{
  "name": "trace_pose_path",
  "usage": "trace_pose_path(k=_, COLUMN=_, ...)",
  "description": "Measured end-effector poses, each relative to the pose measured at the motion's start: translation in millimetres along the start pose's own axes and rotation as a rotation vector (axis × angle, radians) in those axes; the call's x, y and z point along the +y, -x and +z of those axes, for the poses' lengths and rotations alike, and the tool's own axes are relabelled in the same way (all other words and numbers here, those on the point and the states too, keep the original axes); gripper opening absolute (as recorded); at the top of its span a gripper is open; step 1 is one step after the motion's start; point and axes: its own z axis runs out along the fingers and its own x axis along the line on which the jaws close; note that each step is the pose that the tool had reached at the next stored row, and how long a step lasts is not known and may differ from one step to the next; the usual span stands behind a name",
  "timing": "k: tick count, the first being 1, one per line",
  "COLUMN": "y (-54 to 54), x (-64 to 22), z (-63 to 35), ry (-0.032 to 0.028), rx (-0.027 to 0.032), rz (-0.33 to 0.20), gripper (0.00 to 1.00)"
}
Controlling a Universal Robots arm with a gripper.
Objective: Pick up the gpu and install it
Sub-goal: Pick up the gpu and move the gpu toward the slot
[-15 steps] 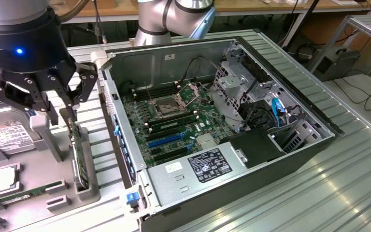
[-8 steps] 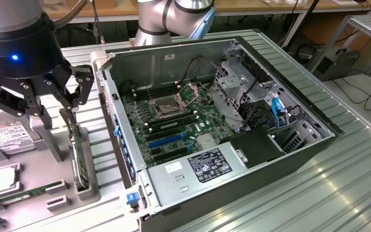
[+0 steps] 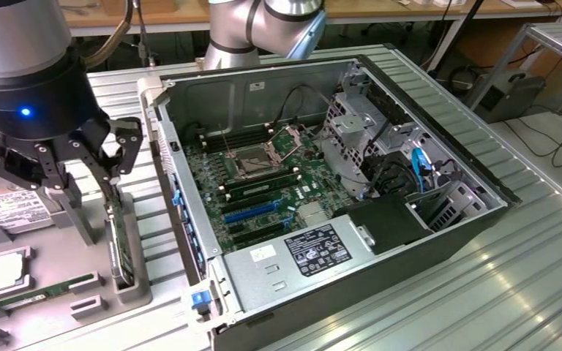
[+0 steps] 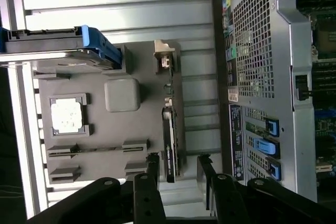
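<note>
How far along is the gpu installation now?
Nothing is finished. In hand: the end effector hangs open just over the gpu, not gripping it. The gpu stands on edge in the gray holder beside the computer case. Left: lifting it and seating it in the case.

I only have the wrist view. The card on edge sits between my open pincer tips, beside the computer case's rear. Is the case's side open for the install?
Observer: Yes. The grey metal computer case lies with its open side up, its green motherboard exposed.
Operator: And where it plugs in?
Observer: The long blue expansion slots look bare.
Operator: How high am I over it?
Observer: The pincer hangs right over the thin green graphics card, which stands upright in the grey plastic holder. The tips are close to its top edge, but I cannot tell if they touch.
</note>
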Motion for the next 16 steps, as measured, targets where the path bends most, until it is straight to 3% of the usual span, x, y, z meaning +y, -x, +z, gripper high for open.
trace_pose_path(k=7, y=-2.9, x=-0.3, z=12.6, ry=-0.0001, rx=-0.0081, rz=0.022, gripper=0.42)
trace_pose_path(k=13, y=-10.0, x=-1.0, z=22.3, ry=0.0013, rx=-0.0231, rz=0.026, gripper=0.42)
trace_pose_path(k=16, y=-11.7, x=-1.1, z=25.6, ry=0.0025, rx=-0.035, rz=0.026, gripper=0.42)
